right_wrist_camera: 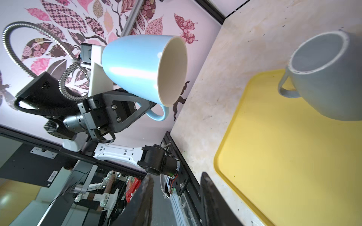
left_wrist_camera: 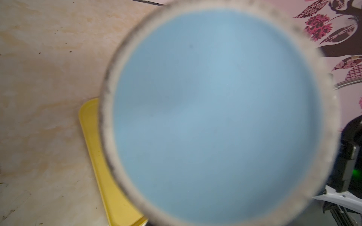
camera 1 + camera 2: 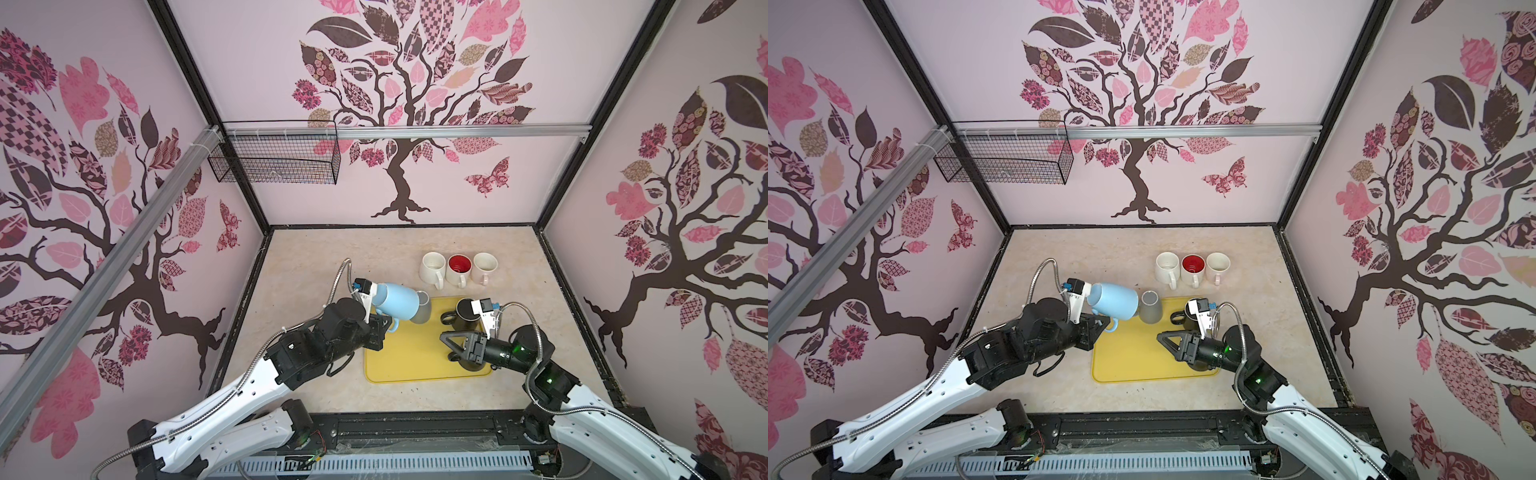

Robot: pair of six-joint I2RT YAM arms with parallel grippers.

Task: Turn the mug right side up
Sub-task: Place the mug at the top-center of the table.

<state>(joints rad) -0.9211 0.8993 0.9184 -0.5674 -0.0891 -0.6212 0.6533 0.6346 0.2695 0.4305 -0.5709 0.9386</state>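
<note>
Left hand (image 1: 149, 107) pinching blue mug (image 1: 135, 66) handle, fingertips hidden, right hand (image 1: 177, 174) spread, empty, black mug (image 3: 463, 309) partly covered

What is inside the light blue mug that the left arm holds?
The blue mug hangs sideways in the left tool. Its cream inner wall shows nothing in it; the bottom is hidden from view.

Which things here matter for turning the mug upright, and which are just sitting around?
In the job: blue mug, held sideways by its handle in the left gripper; grey mug, upside down on the yellow tray.
Just lying about: three upright mugs at the back; black mug; wire basket; right gripper, open and empty.
</note>
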